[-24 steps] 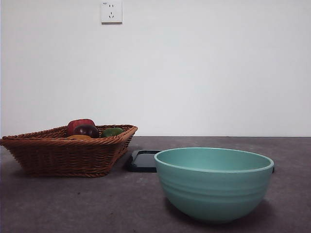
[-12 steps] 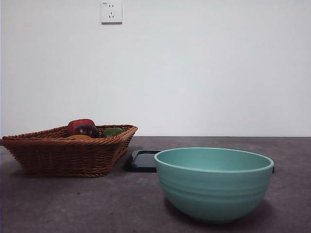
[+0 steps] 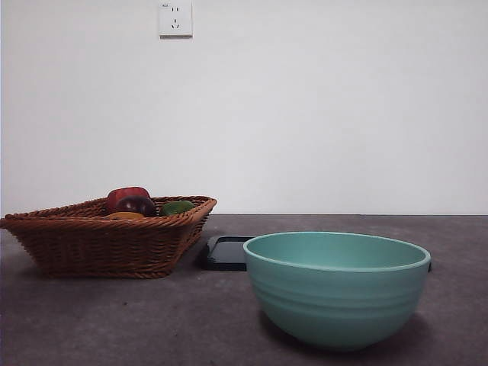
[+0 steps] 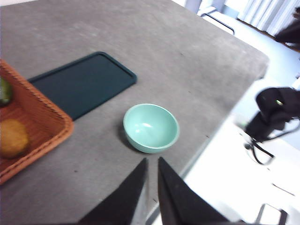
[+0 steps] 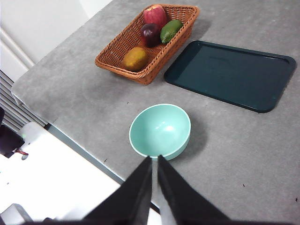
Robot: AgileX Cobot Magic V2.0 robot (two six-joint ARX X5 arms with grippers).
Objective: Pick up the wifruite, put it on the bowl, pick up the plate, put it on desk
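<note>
The wifruite, small and orange-brown, lies in the wicker basket; its top just clears the basket rim in the front view, and it also shows in the left wrist view. The teal bowl stands empty on the grey desk. A dark rectangular plate lies flat behind the bowl, beside the basket. My left gripper and right gripper hang high in front of the bowl, both shut and holding nothing. Neither arm shows in the front view.
With the wifruite in the basket are a red fruit, a dark purple one and a green one. The desk's near edge runs close to the bowl. A wall socket sits high on the back wall.
</note>
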